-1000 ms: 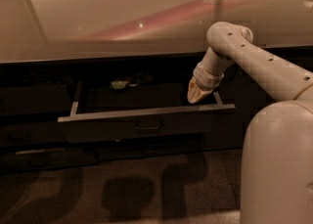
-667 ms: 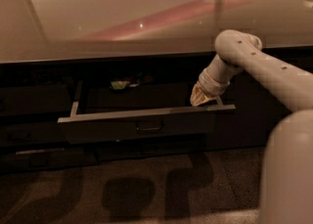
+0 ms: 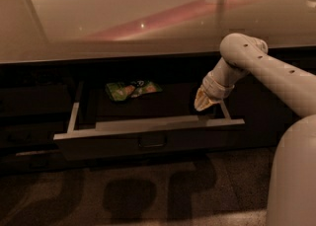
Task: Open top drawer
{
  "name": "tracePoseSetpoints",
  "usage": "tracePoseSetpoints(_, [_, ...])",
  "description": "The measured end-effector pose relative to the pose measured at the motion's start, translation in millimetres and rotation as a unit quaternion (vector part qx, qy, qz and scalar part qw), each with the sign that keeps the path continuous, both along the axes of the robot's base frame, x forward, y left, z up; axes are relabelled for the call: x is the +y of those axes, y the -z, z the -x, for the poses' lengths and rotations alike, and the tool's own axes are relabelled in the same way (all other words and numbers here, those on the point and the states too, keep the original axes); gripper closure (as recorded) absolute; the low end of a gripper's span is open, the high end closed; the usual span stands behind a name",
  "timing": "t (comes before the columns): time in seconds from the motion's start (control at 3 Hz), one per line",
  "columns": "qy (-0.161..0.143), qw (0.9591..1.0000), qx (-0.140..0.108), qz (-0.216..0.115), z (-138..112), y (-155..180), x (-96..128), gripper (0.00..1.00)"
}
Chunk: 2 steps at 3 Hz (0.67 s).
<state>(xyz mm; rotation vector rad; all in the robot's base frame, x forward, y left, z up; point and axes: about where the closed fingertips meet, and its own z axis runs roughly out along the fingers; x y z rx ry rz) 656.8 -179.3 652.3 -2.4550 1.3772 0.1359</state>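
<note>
The top drawer (image 3: 148, 141) stands pulled out under the glossy counter, with a dark grey front, a small central handle (image 3: 152, 143) and a pale rim. A green snack bag (image 3: 132, 90) lies inside at the back left. My gripper (image 3: 203, 102) hangs over the drawer's right end, just behind the front panel near the right side rail. The white arm reaches in from the right.
A glossy pale counter top (image 3: 123, 18) overhangs the drawers. Dark closed drawer fronts (image 3: 34, 101) flank the open one on the left and right. The speckled floor (image 3: 148, 195) lies in front. My white arm body (image 3: 294, 170) fills the lower right.
The arm and gripper have stayed near the drawer's right end. The drawer is pulled out further than before.
</note>
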Motion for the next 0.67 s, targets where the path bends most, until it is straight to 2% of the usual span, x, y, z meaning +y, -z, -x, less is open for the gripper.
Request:
tracePoseSetpoints(0.33, [0.004, 1.0, 0.003, 0.0, -2.5, 0.5, -0.1, 0.57])
tracePoseSetpoints(0.67, [0.019, 0.9996, 0.007, 0.018, -1.9, 1.9, -1.0, 0.34])
